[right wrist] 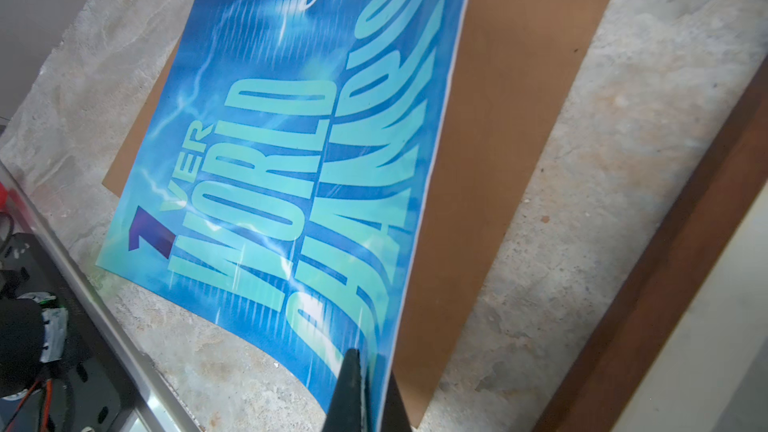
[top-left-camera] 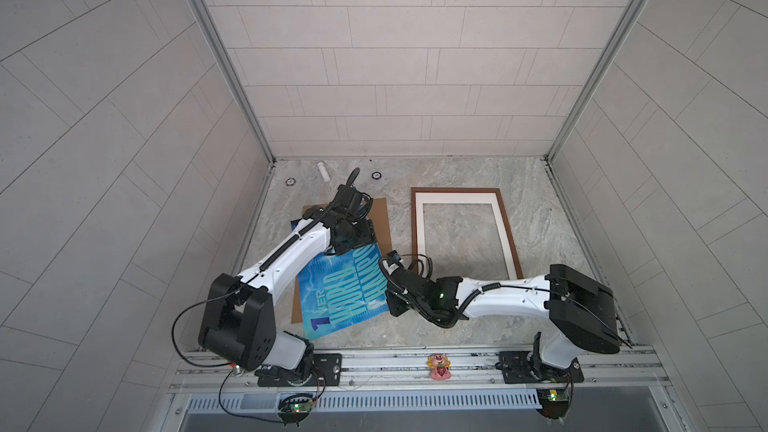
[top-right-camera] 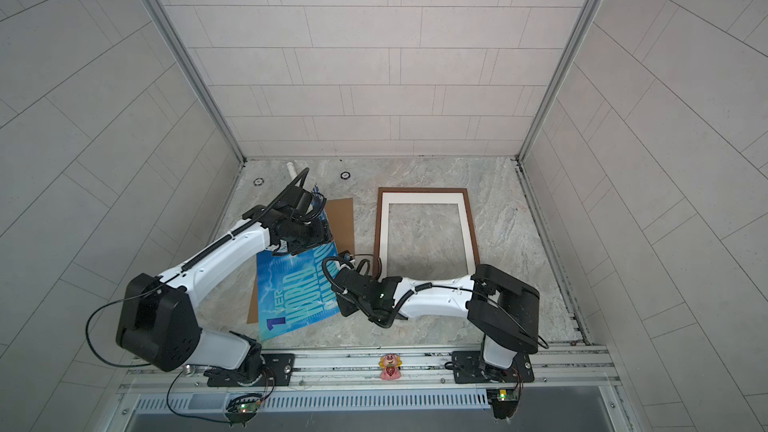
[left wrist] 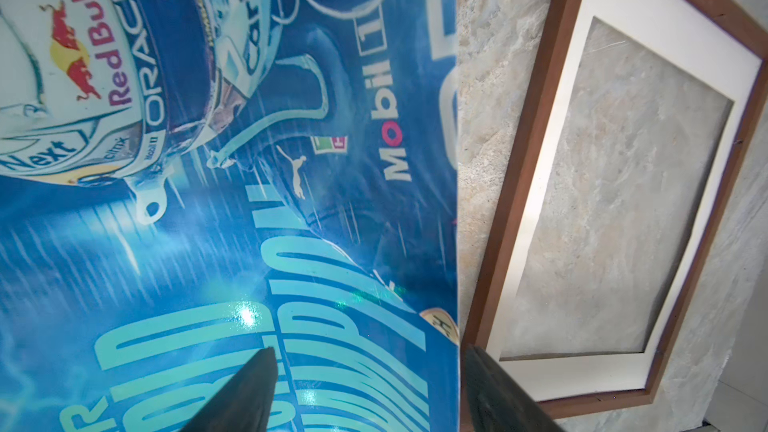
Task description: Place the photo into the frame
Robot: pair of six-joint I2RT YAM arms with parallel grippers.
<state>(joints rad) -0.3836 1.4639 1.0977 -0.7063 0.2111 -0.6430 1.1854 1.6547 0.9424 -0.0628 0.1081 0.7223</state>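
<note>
The photo [top-left-camera: 332, 292], a blue poster with pale teal "WORLD CHAMPION" letters, lies tilted and bowed over the brown backing board [top-left-camera: 380, 222] left of centre in both top views. My right gripper [right wrist: 372, 361] is shut on the photo's [right wrist: 270, 160] near right edge, which is raised off the board [right wrist: 519, 118]. My left gripper [left wrist: 369, 349] is open at the photo's [left wrist: 208, 201] far end, one finger [left wrist: 253, 388] over its face and the other past its edge. The frame [top-left-camera: 457, 190] of dark brown wood lies flat to the right, with the cream-white mat [top-left-camera: 417, 226] inside it.
A white tube [top-left-camera: 323, 171] and two small round discs [top-left-camera: 289, 182] [top-left-camera: 376, 175] lie near the back wall. A pink toy [top-left-camera: 439, 366] sits on the front metal rail [top-left-camera: 374, 361]. Tiled walls close in the marble table [top-left-camera: 540, 209] on three sides.
</note>
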